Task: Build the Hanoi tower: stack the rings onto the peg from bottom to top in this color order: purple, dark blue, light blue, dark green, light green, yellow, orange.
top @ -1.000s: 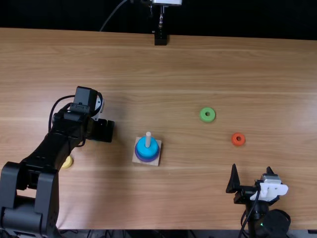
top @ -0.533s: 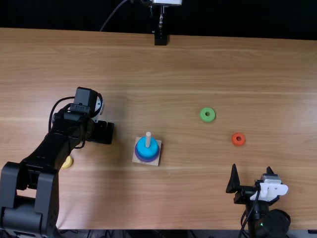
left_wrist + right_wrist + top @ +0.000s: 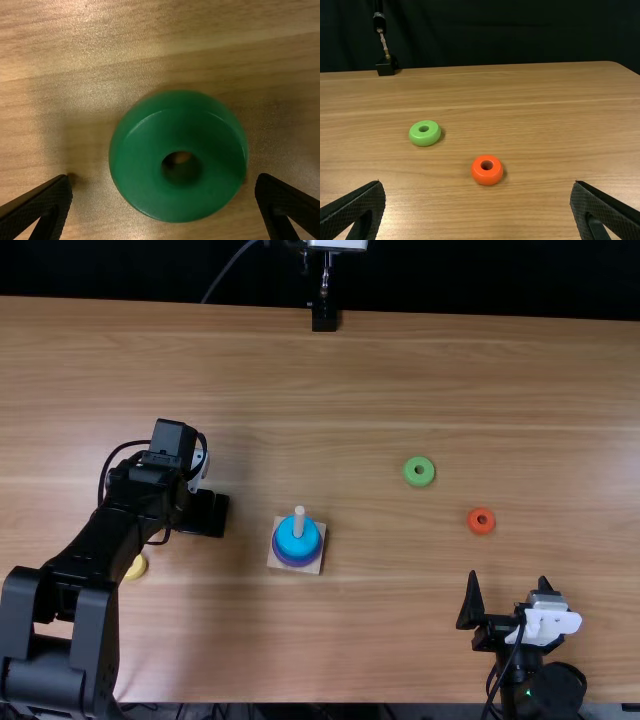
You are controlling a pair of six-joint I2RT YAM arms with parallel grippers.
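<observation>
Dark green ring (image 3: 145, 175) lies on the table (image 3: 380, 380), below the left gripper (image 3: 203, 513); pincer released, fingers apart. Right gripper (image 3: 508, 577) likewise released. Peg (image 3: 299, 518) is upright, light blue ring (image 3: 312, 539) uppermost.

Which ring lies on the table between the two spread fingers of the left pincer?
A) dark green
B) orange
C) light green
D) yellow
A: the left wrist view shows the dark green ring on the wood, with one finger of the left pincer on either side, apart from it.
</observation>
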